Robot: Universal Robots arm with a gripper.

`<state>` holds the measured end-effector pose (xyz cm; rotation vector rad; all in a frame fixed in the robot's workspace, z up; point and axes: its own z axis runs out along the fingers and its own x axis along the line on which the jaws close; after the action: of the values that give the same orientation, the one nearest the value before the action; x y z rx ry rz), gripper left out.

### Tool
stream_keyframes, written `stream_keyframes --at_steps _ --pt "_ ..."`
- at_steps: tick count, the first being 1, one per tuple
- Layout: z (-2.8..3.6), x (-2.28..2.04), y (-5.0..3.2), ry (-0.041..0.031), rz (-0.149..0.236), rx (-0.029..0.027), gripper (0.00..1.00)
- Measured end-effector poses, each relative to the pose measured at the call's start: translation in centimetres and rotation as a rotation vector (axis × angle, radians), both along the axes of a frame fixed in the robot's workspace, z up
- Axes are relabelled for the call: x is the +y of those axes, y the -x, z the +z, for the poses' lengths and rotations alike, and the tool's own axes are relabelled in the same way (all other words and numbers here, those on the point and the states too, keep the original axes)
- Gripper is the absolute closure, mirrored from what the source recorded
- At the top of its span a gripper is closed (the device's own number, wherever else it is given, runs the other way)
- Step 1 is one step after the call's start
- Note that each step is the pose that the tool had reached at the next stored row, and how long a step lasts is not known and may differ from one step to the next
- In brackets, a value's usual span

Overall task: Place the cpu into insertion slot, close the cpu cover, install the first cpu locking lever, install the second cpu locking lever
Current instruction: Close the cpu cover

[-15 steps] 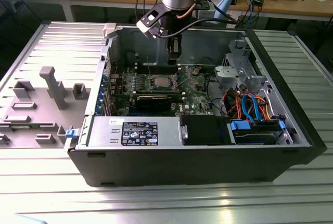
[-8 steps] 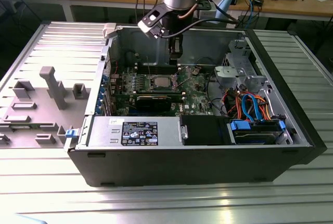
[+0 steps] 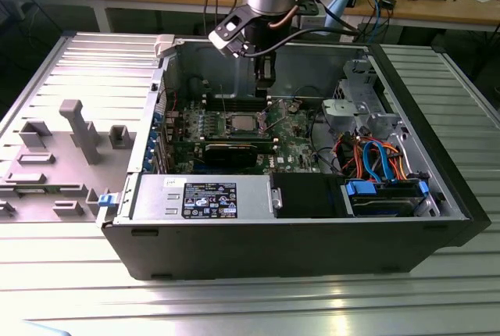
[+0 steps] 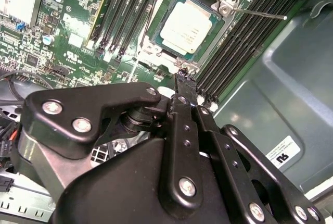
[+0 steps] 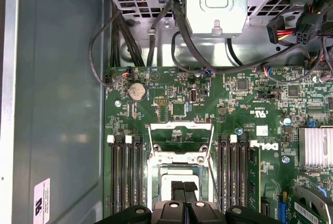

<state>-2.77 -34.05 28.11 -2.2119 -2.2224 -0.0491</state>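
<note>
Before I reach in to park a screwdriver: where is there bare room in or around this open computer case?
Free: the ribbed aluminium table in front of the black computer case, and the grey metal panel beside the black memory slots. Crowded: the orange and blue cables at the exterior view's right, and the green motherboard under the black gripper.

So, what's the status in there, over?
Gripper shut, low at the insertion slot edge. Cpu seated inside; cpu cover open. Locking lever juts out alongside.
</note>
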Motion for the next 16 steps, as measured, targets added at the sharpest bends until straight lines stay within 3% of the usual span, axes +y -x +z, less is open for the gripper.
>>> stream_keyframes --at_steps 16 --pt "0.0 0.0 -0.6 0.0 0.0 0.0 0.89"
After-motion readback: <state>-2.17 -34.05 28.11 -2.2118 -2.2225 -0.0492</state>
